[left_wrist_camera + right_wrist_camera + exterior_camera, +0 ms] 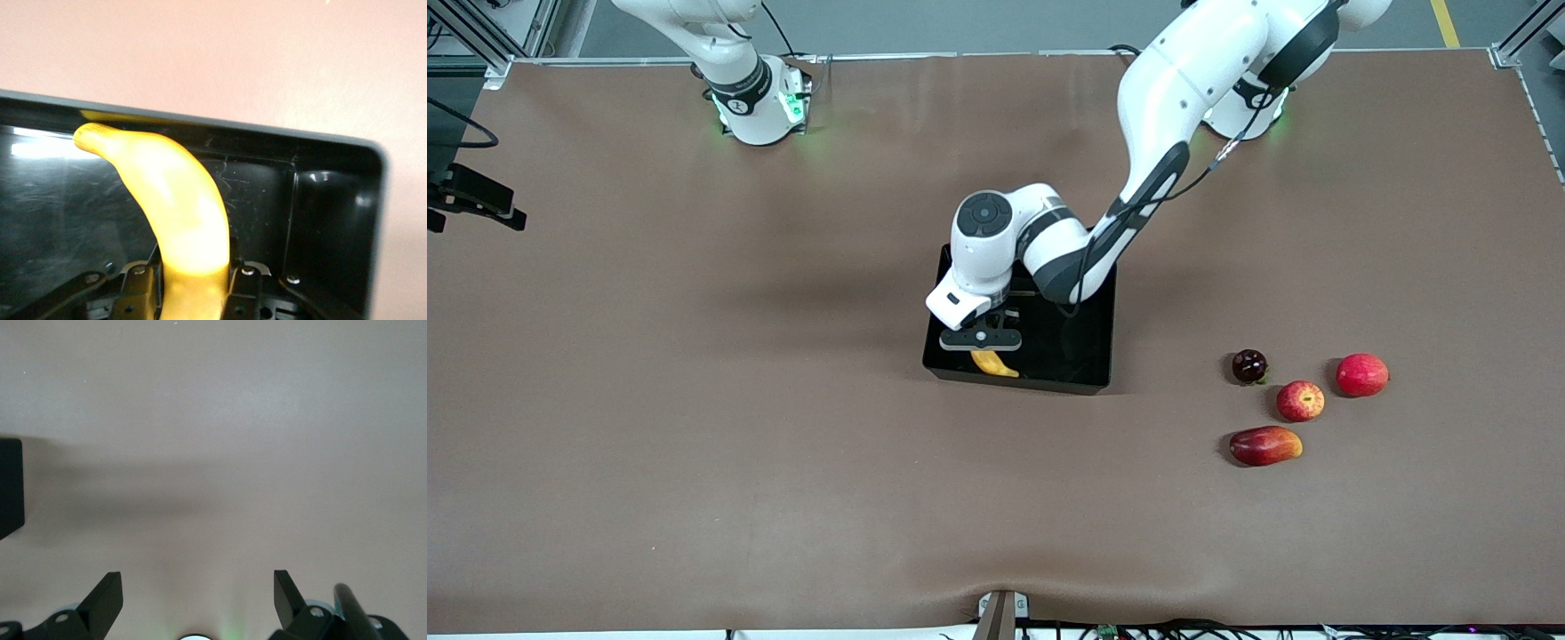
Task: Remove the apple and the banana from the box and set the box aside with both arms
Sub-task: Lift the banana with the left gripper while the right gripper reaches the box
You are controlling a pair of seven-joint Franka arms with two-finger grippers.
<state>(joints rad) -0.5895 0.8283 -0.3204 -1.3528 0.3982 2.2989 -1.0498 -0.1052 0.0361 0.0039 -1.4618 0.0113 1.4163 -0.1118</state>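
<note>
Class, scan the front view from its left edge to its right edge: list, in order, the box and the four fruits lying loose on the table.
box → dark round fruit → elongated red fruit → apple → plain red round fruit.

Yellow curved banana point(180, 207) inside black box point(1089, 356); streaked red apple point(1300, 400) on table.

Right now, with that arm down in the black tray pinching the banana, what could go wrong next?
1. The left end effector grips the banana near one end, so the long free part might swing or slip when lifted.
2. The banana's tip sits close to the wall of the box; lifting at a slant could catch the rim and drag the box.
3. The apple lies among other fruit toward the left arm's end; a banana set down there could knock them rolling.
</note>
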